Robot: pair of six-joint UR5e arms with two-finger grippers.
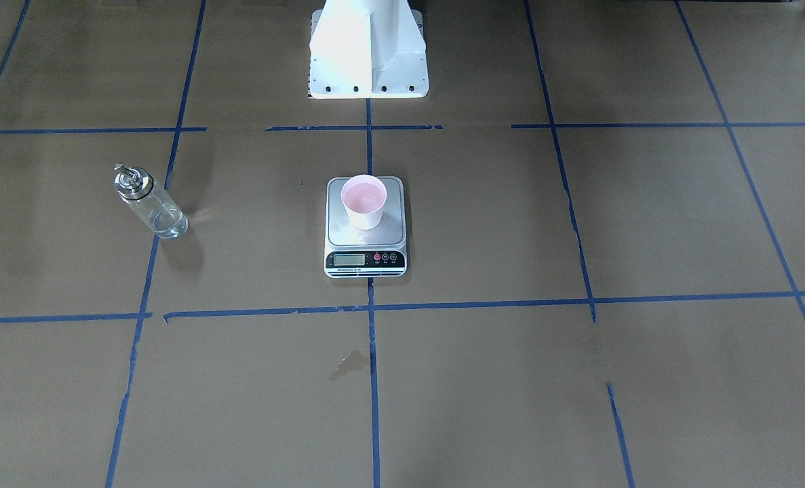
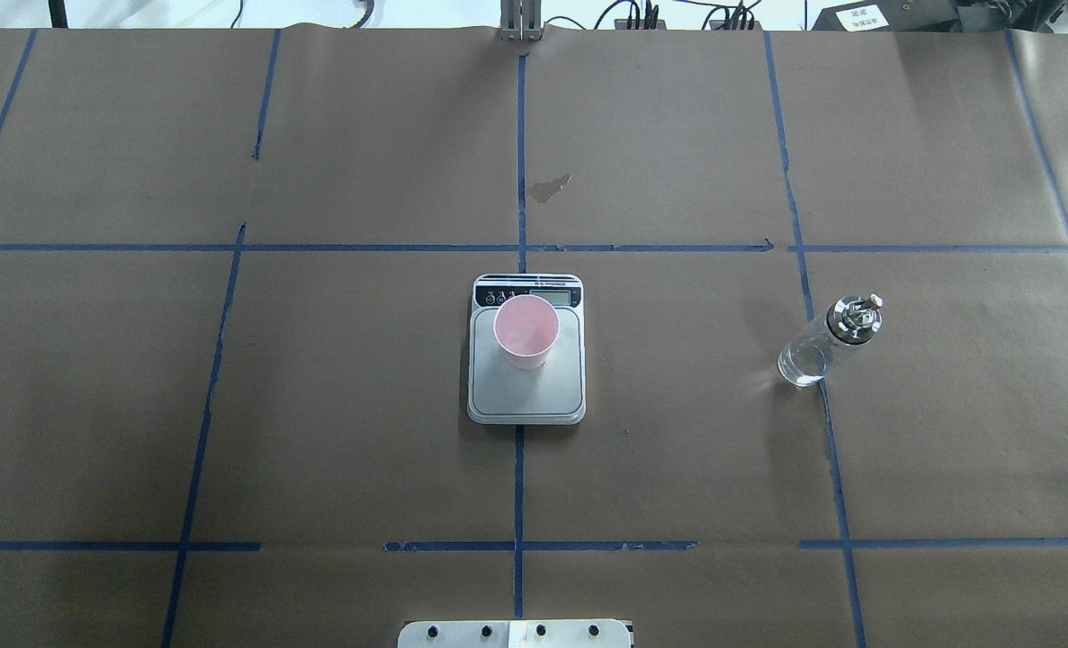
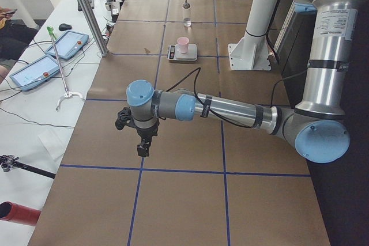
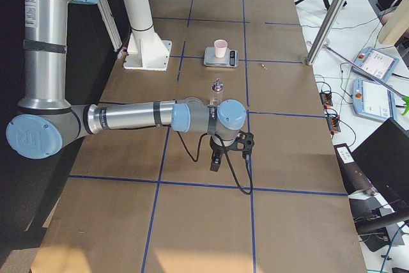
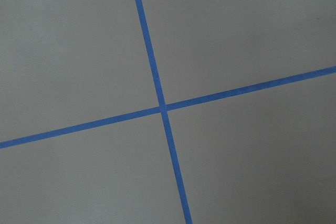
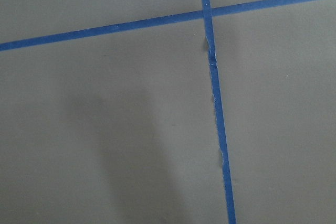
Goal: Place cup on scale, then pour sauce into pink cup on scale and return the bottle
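Observation:
The pink cup (image 1: 365, 201) stands upright on the silver plate of the scale (image 1: 348, 234) at the table's middle; both show in the overhead view too, cup (image 2: 526, 331) and scale (image 2: 534, 396). The clear glass bottle (image 2: 826, 344) (image 1: 151, 203) with its metal spout stands upright on the robot's right, apart from the scale. My left gripper (image 3: 143, 148) hangs over bare table far to the left, seen only in the exterior left view. My right gripper (image 4: 215, 161) hangs far to the right, seen only in the exterior right view. Both are open.
The white robot base (image 1: 368, 54) stands behind the scale. A small wet stain (image 2: 549, 187) marks the paper beyond the scale. Blue tape lines grid the brown table. Tablets (image 3: 66, 41) and a metal pole (image 3: 86, 10) stand at the operators' side.

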